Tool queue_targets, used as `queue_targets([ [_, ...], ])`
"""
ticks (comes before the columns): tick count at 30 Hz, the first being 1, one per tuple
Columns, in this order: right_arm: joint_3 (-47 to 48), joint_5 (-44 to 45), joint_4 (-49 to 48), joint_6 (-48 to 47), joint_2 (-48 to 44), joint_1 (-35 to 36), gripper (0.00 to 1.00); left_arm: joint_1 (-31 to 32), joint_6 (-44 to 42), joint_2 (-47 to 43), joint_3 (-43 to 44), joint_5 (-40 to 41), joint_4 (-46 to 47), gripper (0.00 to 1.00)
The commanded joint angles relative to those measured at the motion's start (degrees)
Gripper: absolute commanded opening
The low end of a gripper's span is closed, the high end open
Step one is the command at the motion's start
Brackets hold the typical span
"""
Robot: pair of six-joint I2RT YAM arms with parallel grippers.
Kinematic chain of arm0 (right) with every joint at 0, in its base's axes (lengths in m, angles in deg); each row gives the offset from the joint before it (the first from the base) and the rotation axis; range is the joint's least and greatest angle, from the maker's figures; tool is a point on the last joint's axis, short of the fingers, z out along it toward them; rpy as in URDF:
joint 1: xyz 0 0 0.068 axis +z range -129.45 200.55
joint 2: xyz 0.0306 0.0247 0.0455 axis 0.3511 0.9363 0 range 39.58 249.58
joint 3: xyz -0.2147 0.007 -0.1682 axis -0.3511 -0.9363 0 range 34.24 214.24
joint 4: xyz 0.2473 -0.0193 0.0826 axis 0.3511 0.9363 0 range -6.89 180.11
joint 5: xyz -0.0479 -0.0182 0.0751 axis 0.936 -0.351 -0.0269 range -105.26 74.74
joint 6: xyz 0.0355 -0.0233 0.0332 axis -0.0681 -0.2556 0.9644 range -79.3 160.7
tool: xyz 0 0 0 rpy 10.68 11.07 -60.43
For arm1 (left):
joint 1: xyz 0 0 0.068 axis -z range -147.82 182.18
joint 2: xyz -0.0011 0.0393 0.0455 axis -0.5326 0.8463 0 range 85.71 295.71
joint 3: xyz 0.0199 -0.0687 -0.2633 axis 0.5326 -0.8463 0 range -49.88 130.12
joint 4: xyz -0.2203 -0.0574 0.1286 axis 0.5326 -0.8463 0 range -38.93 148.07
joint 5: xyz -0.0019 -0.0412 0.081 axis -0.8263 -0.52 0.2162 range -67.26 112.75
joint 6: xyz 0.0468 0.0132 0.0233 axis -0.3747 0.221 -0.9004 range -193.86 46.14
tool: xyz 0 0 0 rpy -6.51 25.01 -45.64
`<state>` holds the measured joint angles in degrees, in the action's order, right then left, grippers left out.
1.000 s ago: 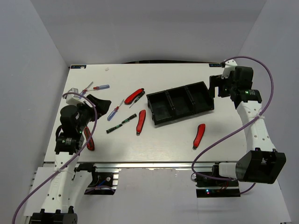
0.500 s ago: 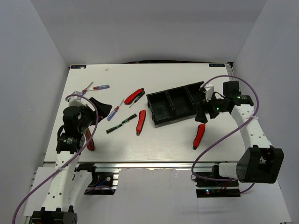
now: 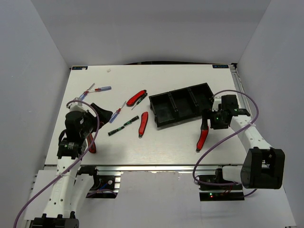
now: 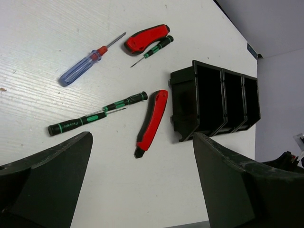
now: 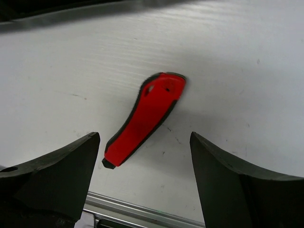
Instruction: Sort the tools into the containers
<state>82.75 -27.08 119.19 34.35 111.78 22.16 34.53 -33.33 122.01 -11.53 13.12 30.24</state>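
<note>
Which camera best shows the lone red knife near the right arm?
The right wrist view: the red knife lies large and whole on the table, framed between the open jaws. The top external view shows it small, one end close to the jaws. The left wrist view does not show it.

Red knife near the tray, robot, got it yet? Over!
Right gripper open, poised over red knife, not gripping. Left gripper open, empty. Nothing in the way.

white arm links [image 3: 252,137], black joints [image 3: 262,168], purple cables [image 3: 98,123], matte black wedge-shaped pincer fingers [image 5: 52,171].
</note>
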Motion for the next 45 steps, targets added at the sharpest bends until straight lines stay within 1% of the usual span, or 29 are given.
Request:
queue_targets([
  [1,-1.7,7.5,-3.4,8.4,-1.4,0.2,0.83,-0.1,0.8,-0.3,1.0,2.9,-2.8,0.98],
  [2,-1.8,9.4,-3.3,9.9,-1.4,0.2,0.84,-0.1,0.9,-0.5,1.1,3.1,-3.3,0.98],
  [6,-2.9,11.1,-3.9,13.8,-0.9,0.6,0.84,-0.2,1.8,-0.9,0.8,3.1,-3.6,0.98],
  [14,-9.0,10.5,-7.2,18.5,-1.3,3.2,0.84,-0.1,2.4,-1.3,0.9,2.6,-4.9,0.98],
  [17,-12.2,10.6,-9.0,20.3,-0.9,3.6,0.80,-0.2,2.8,-1.5,0.8,2.6,-5.6,0.98],
  [21,-13.9,11.5,-11.5,21.6,-0.3,4.9,0.78,-0.1,2.9,-1.3,0.6,2.0,-5.7,0.98],
  [24,-14.7,13.8,-13.6,23.3,-0.1,6.3,0.78,-0.1,3.1,-0.9,0.2,1.7,-5.8,0.98],
  [27,-14.8,13.9,-15.6,24.5,0.6,7.9,0.76,-0.1,3.0,-0.5,0.2,1.6,-5.8,0.98],
  [32,-15.7,16.3,-17.8,25.6,2.4,8.6,0.73,-0.1,2.5,0.1,0.7,1.5,-5.7,0.98],
  [35,-16.3,17.7,-18.0,25.9,2.9,8.6,0.70,-0.1,2.6,-0.3,0.3,1.5,-5.8,0.98],
  [37,-16.6,18.1,-18.1,26.9,2.9,8.6,0.65,-0.1,2.8,-0.7,0.0,1.8,-5.7,0.98],
  [41,-17.7,18.1,-19.9,27.7,4.3,8.8,0.52,-0.2,3.2,-1.7,-0.5,2.8,-5.7,0.98],
  [42,-17.4,18.0,-20.2,27.4,4.5,8.9,0.45,-0.2,2.9,-1.7,-0.4,3.0,-5.7,0.98],
  [45,-15.9,17.6,-20.6,26.4,5.0,8.9,0.35,-0.1,2.6,-1.2,0.0,3.7,-5.7,0.98],
])
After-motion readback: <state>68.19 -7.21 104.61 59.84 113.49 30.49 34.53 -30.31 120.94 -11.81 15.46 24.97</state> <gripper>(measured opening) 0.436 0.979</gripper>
